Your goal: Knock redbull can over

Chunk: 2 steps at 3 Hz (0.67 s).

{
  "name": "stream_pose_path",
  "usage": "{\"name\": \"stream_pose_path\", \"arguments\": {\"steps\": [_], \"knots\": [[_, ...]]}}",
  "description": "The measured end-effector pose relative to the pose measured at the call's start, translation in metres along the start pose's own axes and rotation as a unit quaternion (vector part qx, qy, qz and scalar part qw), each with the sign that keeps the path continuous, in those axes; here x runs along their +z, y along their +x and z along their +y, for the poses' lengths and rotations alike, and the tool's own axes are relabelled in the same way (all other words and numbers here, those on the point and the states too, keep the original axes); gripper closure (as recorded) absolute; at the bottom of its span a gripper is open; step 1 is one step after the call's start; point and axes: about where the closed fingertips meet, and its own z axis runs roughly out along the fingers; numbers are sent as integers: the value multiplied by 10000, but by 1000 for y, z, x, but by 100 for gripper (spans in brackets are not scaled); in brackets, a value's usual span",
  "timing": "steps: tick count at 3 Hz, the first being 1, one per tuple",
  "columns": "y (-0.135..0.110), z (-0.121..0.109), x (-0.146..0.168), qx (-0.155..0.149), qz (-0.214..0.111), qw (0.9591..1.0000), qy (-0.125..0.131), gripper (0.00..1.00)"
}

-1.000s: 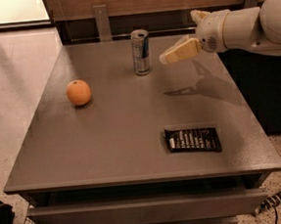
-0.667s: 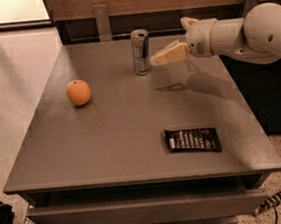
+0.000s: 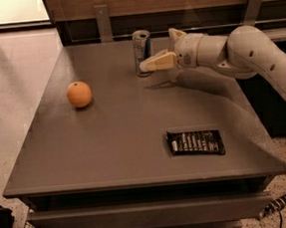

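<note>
The redbull can (image 3: 142,52) stands upright near the far edge of the table (image 3: 110,139), at about twelve o'clock on the top. That leaves it well apart from the orange (image 3: 79,94) at ten o'clock and the black packet (image 3: 195,142) at five o'clock.

The gripper (image 3: 148,65) hangs low over the table. It reaches in from the can's three o'clock side, with the arm (image 3: 247,52) stretched out behind it. Its pale tip lies across the lower right of the can, right at its side. The gripper is wide open, though its parts overlap from this angle.

We read the sideways pose as deliberate. The task calls for a push rather than a lift, but the gripper is laid level and open, moving in to close around the can. The contact point looks low on the can. A shove there might slide the can toward nine o'clock instead of tipping it, and a higher sweep would topple it more surely. That side of the table is bare, so the can has room to fall without striking the orange.
</note>
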Motion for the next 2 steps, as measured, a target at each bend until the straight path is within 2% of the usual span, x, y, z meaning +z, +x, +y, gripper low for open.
{"name": "stream_pose_path", "arguments": {"steps": [1,2], "knots": [[3,7,20,114,-224,9995,-216,13],[5,13,37,186,-338,9984,-420,36]]}}
